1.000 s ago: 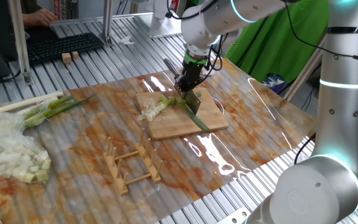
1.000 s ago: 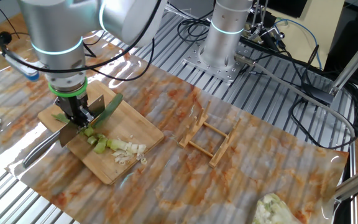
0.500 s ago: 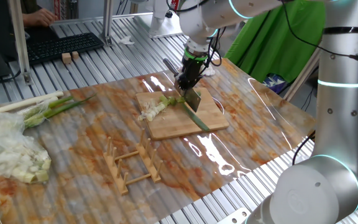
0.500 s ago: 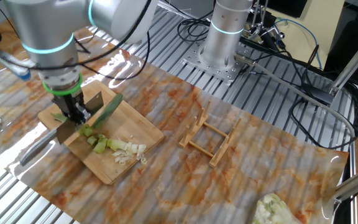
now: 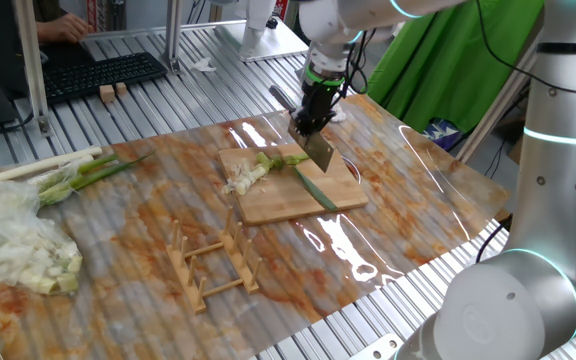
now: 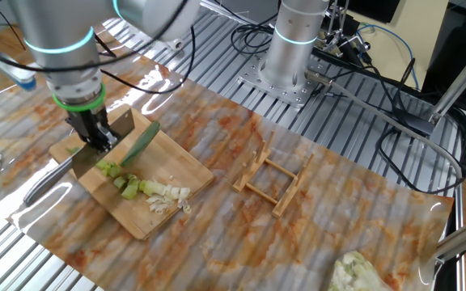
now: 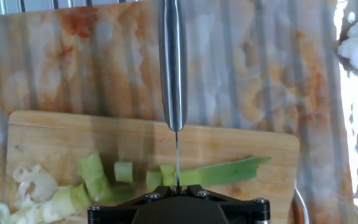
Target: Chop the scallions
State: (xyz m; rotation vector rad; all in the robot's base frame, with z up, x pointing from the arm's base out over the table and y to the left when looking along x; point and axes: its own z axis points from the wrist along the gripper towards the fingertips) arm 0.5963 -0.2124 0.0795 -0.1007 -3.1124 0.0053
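Claw (image 6: pixel 95 139) pinching knife (image 6: pixel 71 166) above scallions (image 6: pixel 140 158): green leaf uncut, pale bits chopped on board (image 6: pixel 160 218).

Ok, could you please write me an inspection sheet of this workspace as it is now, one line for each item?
Surface: table covered with a glossy, orange-stained sheet; bamboo cutting board lies on it.
Job's things: scallions on the board, partly cut; chopped bits piled at one end, long green leaf uncut.
Clutter: wooden rack, bundle of whole stalks, pale heap in clear plastic.
Gripper: gripper shut on the knife, blade raised clear above the board.
Cables: black cables run beside the arm's base.
Surroundings: keyboard and a person's hand at a desk behind; green cloth.
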